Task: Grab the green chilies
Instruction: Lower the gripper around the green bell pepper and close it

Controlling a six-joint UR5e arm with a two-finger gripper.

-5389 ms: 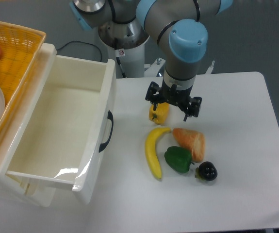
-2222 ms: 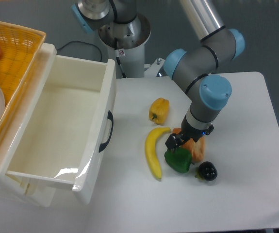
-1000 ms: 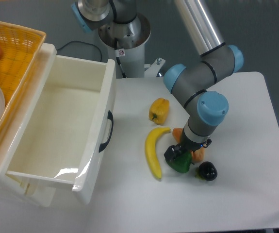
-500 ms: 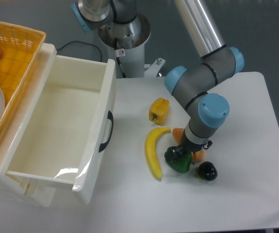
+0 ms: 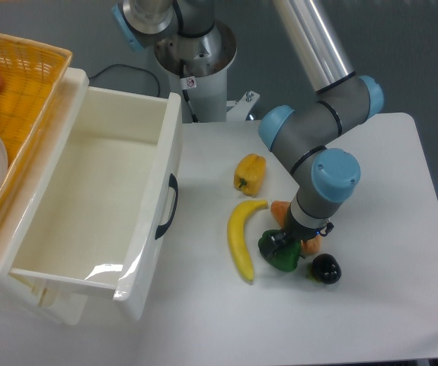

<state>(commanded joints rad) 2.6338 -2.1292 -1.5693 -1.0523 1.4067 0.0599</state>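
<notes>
- Gripper (image 5: 286, 242) fingertips hidden under the wrist — jaw gap not readable.
- Green chilies (image 5: 282, 258): top covered by gripper.
- Orange item (image 5: 279, 210) behind gripper mostly hidden.
- Basket (image 5: 28, 84) far left — cut off by edge.

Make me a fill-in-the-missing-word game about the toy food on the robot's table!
1. The pincer is down on the ______ chilies.
2. The long yellow fruit just left of the chilies is a ______.
3. The small dark fruit lies to the ______ of the chilies.
4. The white drawer is standing ______.

Missing words: green; banana; right; open
</notes>
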